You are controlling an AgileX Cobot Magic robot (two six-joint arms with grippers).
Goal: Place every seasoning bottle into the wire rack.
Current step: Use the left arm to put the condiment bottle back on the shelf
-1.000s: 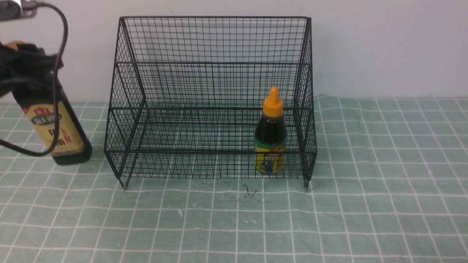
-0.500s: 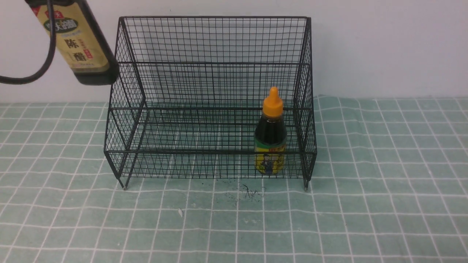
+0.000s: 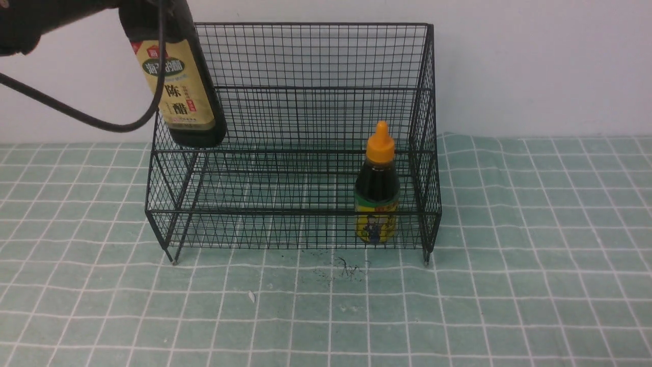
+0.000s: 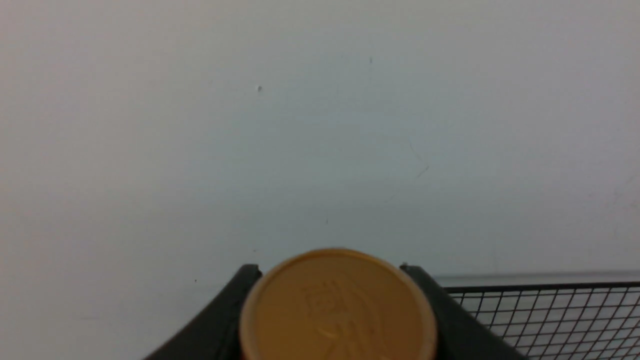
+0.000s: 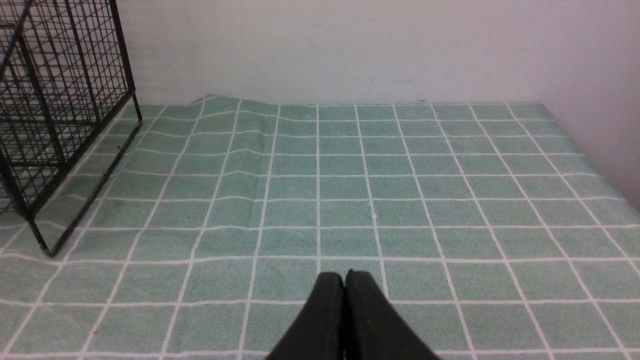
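Front view: tall bottle [image 3: 179, 92] has its neck and cap hidden inside the left gripper [image 3: 153, 18], which the top edge cuts off. Label print on short bottle [image 3: 377, 189] is too small to read.
Left wrist view: gold cap [image 4: 337, 307] blurred, partly out of frame; embossing unreadable.
Right wrist view: wire rack [image 5: 60, 100] mostly out of frame.

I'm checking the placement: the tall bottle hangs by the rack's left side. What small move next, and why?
Probably ease the tall bottle a little rightward, clear of the wire rack's left wall, before lowering it. It hangs tilted in the left gripper, its base over that wall; the short bottle stands in the rack's right end.
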